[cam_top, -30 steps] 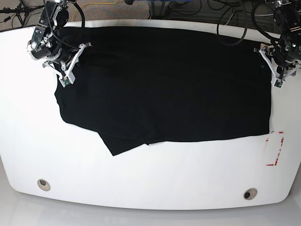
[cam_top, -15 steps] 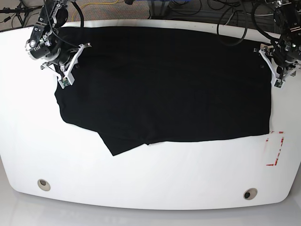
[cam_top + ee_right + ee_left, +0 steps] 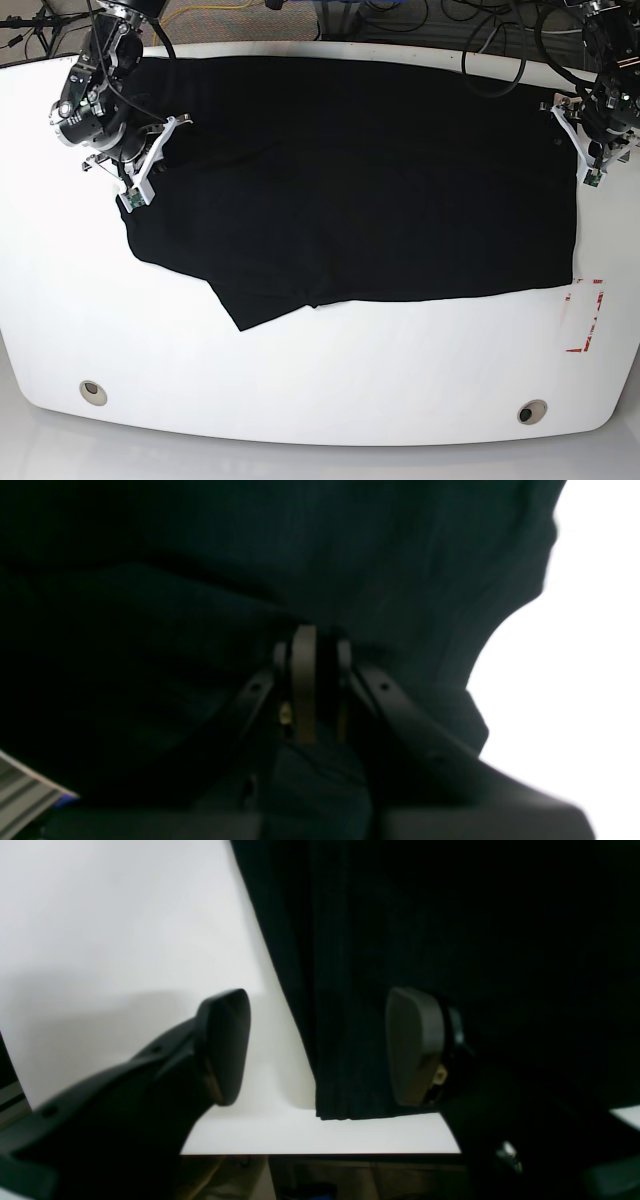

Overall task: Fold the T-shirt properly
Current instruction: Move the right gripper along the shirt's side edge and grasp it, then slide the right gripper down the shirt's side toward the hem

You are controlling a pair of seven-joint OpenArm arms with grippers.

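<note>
Between the spread left gripper (image 3: 320, 1045) fingers lies the shirt (image 3: 360, 180) edge, ready for pinching; right gripper (image 3: 305, 680) fingers appear clamped on cloth.

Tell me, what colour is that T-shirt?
Plain black T-shirt; clearest in the base view.

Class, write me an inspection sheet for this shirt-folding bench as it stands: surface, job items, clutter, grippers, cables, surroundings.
Surface: white table, two round holes near its front edge.
Job's things: black T-shirt spread flat, print not showing, one flap skewed at the front.
Clutter: red-marked patch beside the shirt's corner.
Grippers: right gripper shut on the cloth; left gripper open, straddling the shirt's edge.
Cables: black and yellow leads behind the table.
Surroundings: floor beyond the table, a grey ribbed piece and something blue past its edge.
</note>
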